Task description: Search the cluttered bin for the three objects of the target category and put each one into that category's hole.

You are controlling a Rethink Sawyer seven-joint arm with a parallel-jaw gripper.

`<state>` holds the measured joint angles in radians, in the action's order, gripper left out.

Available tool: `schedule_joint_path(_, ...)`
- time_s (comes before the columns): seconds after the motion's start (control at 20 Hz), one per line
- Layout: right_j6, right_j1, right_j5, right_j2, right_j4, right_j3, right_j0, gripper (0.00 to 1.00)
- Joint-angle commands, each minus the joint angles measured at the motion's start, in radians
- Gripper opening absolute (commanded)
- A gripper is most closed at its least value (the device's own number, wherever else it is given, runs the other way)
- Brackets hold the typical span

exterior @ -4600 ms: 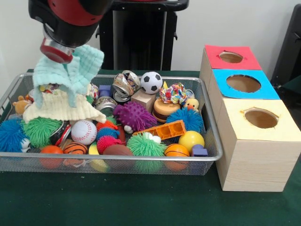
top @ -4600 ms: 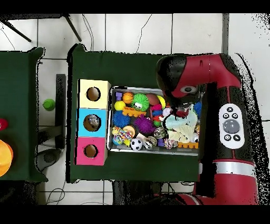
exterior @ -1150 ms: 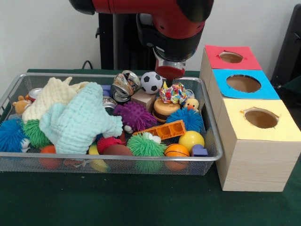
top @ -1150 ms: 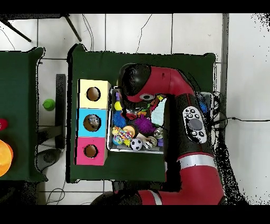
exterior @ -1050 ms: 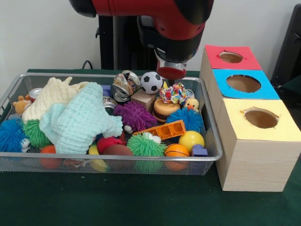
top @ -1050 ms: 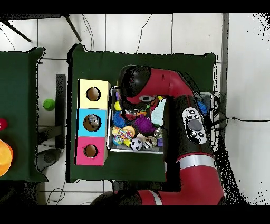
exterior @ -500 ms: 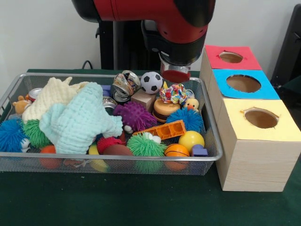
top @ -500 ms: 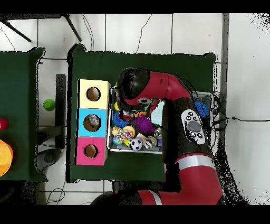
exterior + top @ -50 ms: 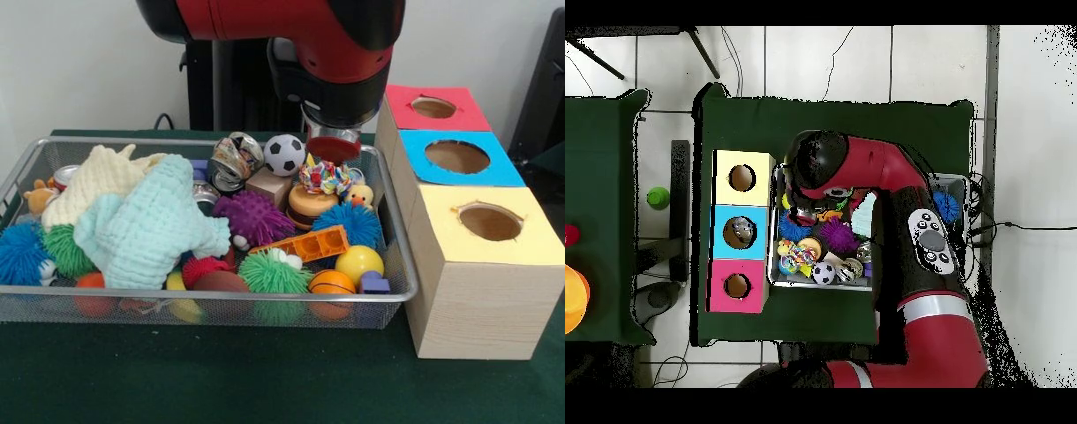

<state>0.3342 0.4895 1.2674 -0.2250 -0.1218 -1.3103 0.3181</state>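
The multicoloured knotted toy (image 9: 325,174) lies in the wire bin (image 9: 393,231), at its back right corner, beside the little duck (image 9: 357,195) and atop the wooden stack (image 9: 311,205). It looks soft, light and bunchy; pinching its middle should serve. The gripper (image 9: 332,148) hangs above the blue spiky ball in front of it; whether its fingers are spread, I cannot tell.

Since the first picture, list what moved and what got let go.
The arm's tool end let go of the light blue knitted cloth, which now lies draped over the toys at the wire bin's left end in the front view. The arm then swung across and lowered over the blue spiky ball near the boxes. The cream cloth settled; other toys and the three boxes stayed put.
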Motion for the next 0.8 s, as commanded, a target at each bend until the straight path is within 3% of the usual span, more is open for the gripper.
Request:
schedule_joint_path(0.05,0.251,-0.002,-0.082,0.006,0.013,-0.132,0.002,1.00)
schedule_joint_path(0.55,0.243,-0.014,-0.027,0.034,-0.034,-0.122,-0.034,1.00)
schedule_joint_path(0.8,0.259,-0.033,-0.054,0.043,-0.031,-0.120,-0.052,1.00)
